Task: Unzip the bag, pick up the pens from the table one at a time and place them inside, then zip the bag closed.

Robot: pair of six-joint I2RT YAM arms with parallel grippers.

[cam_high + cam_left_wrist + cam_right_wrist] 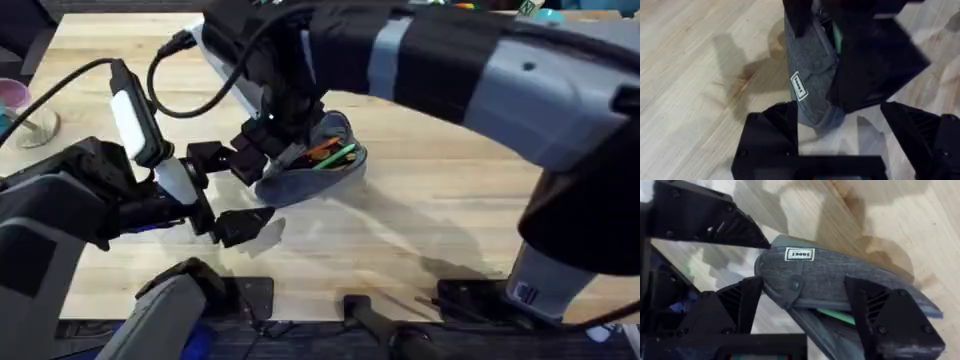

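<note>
The bag [312, 172] lies mid-desk [430, 230], mouth open, with a green pen [338, 156] and an orange pen [322, 150] inside. The step in hand looks like zipping closed. The right gripper [805, 315] straddles the bag's end, fingers spread, seemingly gripping nothing. The left gripper [840, 145] hovers open just beside that end. Next, one must pinch the fabric while the other finds the zipper pull.
</note>
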